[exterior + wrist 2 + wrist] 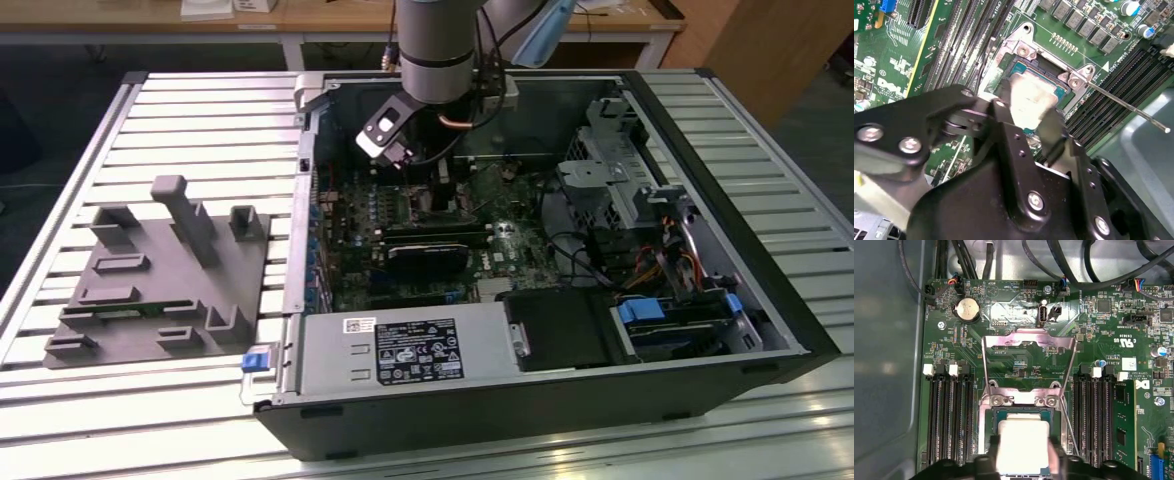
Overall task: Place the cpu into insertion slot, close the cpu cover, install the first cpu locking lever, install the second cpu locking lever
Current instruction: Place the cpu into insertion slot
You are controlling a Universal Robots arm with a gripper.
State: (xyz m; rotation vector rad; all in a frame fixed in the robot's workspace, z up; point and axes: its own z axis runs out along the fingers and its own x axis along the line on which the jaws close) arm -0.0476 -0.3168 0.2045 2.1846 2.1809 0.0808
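Fingers open around silver-grey square cpu (pixel 1023 442), black end effector (pixel 1024 460) over dark silver-rimmed insertion slot (pixel 1019 411), maybe touching; first wrist view: silver-frame cpu cover (pixel 1004 338) open.

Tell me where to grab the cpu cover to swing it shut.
Grip the cover by its free bar, the edge farthest from the hinge at the slot. The cover stands open, leaning away from the slot, and its big window leaves only thin rim to pinch. Coming from above onto that bar probably gives the most leverage.

Pincer (pixel 1026 116) open, pointing down
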